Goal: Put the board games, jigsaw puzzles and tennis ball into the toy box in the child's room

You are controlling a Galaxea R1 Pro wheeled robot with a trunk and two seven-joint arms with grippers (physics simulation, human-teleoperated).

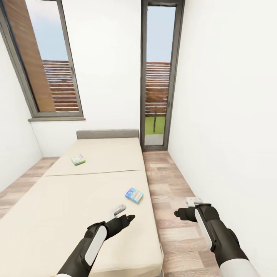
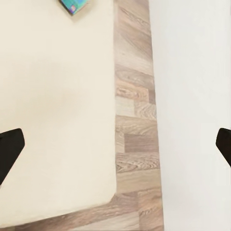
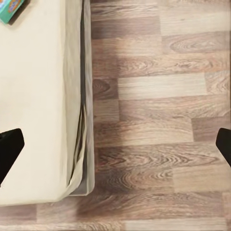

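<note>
A white-walled bedroom: two games lie on the bed point(image 1: 77, 200), the blue game point(image 1: 134, 195) near right, the green game point(image 1: 78, 159) farther left. Left gripper point(image 1: 125, 215) and right gripper point(image 1: 184, 207) hover empty, fingers spread. Neither game looks collected yet.

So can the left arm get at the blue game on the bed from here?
Probably yes: the blue game lies near the bed's edge just ahead of the left end effector, which is open, with bare mattress between.
</note>
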